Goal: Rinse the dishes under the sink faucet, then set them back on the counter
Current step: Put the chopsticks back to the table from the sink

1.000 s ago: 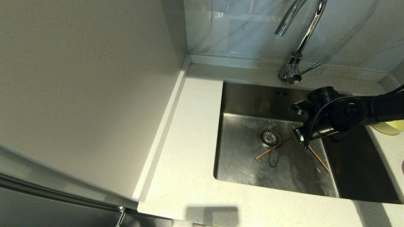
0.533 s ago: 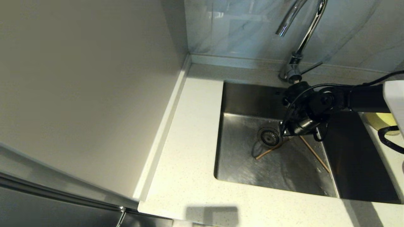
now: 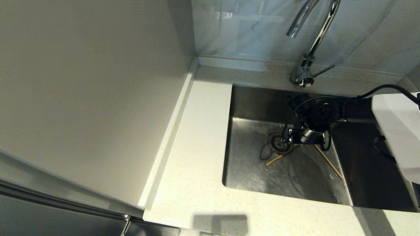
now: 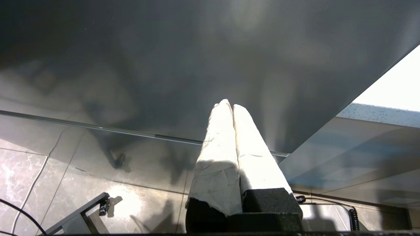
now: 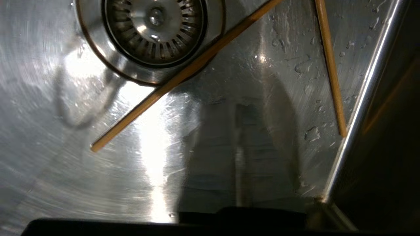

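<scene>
While the narrow-closed, empty right hand (image 3: 303,137) hangs inside the sink (image 3: 249,170), two chopsticks (image 3: 279,157) lie splayed beside its drain (image 3: 278,141).

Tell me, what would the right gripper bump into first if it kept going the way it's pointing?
Probably the sink floor: the shut right gripper points down at bare steel between the two chopsticks, touching neither.

Right pincer (image 3: 295,139) low in sink (image 3: 256,170), over 2 splayed chopsticks (image 3: 279,158).
</scene>
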Controlling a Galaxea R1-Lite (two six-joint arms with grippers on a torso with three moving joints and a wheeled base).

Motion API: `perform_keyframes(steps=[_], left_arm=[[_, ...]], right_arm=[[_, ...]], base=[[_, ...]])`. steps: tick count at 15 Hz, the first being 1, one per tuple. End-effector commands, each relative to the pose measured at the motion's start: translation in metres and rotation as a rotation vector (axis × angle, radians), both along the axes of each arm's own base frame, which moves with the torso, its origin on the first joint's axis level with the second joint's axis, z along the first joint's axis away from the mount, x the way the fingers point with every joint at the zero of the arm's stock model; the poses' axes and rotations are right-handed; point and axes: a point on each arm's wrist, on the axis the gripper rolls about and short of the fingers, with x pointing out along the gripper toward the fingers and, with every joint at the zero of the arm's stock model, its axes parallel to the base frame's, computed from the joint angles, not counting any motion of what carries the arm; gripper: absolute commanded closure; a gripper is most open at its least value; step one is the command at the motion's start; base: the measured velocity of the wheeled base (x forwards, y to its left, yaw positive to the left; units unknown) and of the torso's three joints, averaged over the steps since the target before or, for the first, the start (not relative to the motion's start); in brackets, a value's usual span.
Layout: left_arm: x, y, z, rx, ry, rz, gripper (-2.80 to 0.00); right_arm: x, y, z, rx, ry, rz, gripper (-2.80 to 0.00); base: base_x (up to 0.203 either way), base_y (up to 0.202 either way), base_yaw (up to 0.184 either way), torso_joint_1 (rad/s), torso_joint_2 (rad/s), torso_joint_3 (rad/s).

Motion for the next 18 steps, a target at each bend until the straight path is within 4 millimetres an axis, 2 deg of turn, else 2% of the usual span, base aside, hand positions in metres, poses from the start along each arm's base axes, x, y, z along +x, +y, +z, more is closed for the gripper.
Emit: perform_keyframes(steps=[1,3,5,11,15,18], left_arm=[[0.000,0.000,0.000,0.000,-0.003,0.000,0.00],[0.000,0.000,0.000,0.000,-0.003,0.000,0.00],[0.000,0.000,0.000,0.000,-0.003,0.000,0.00],[0.000,0.000,0.000,0.000,-0.003,0.000,0.00],[0.000,0.000,0.000,0.000,-0.003,0.000,0.00],[0.000,0.000,0.000,0.000,-0.003,0.000,0.00]], right_arm=[[0.002,-0.003,-0.006,-0.007,0.012,-0.010,-2.80],[0.005,-0.005,0.000,-0.002,-0.015,-0.016,-2.80],[0.009,-0.006,-0.003,-0.003,-0.020,-0.031,-2.80],[0.017,0.003,-0.034,0.010,-0.033,-0.208,-2.80],[0.017,0.020,-0.048,0.069,-0.032,-0.240,-2.80],[0.020,0.021,-0.058,0.082,-0.019,-0.232,-2.80]], base=[[0.000,0.000,0.000,0.000,0.00,0.000],[0.000,0.000,0.000,0.000,0.00,0.000],[0.000,0.000,0.000,0.000,0.00,0.000],[0.000,0.000,0.000,0.000,0.00,0.000],[0.000,0.000,0.000,0.000,0.00,0.000],[0.000,0.000,0.000,0.000,0.00,0.000]])
